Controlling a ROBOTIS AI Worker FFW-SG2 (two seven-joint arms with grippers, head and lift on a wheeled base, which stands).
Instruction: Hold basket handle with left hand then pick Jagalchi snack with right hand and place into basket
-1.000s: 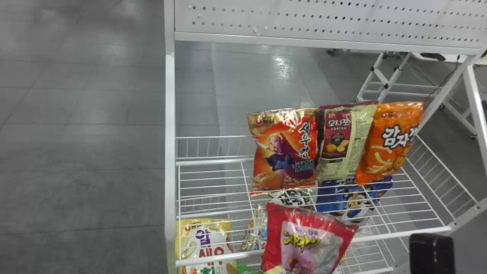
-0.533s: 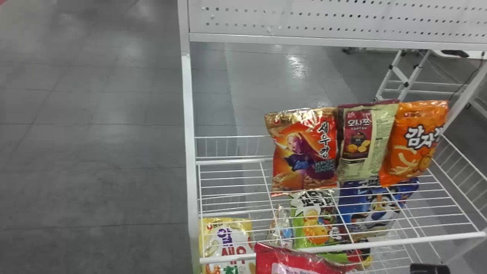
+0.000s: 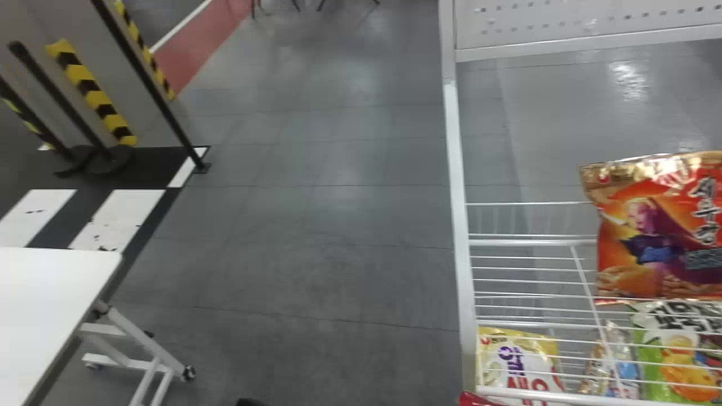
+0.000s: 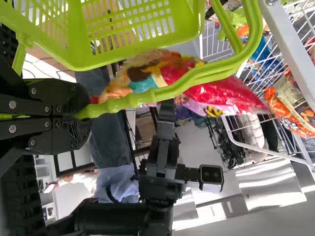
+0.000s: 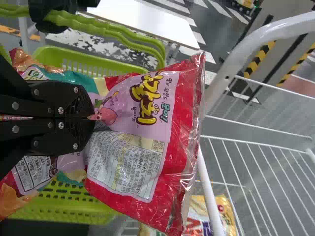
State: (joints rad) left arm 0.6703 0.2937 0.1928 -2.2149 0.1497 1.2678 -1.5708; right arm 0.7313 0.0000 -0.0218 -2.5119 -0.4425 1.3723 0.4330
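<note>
At the head view's bottom edge a sliver of the red Jagalchi bag [image 3: 472, 399] shows beside the shelf post. My right gripper [image 5: 93, 118] is shut on the bag [image 5: 184, 108], pinching its middle in the right wrist view. Behind the bag lies the green basket [image 5: 54, 54], partly covered by it. My left gripper [image 4: 81, 110] is shut on the basket handle [image 4: 197, 76]. In the left wrist view the bag [image 4: 226, 93] hangs beside the basket [image 4: 74, 54], partly behind the handle; whether they touch, I cannot tell.
A white wire shelf [image 3: 530, 242] with snack bags stands at the right; its frame [image 5: 211, 93] is close to the held bag. To the left are a white table [image 3: 51, 304] and striped barrier posts [image 3: 90, 84]. A black part shows at the head view's bottom edge.
The head view has swung left, so the shelf has shifted rightward in it and the table has come in. The red bag has dropped toward the bottom edge.
</note>
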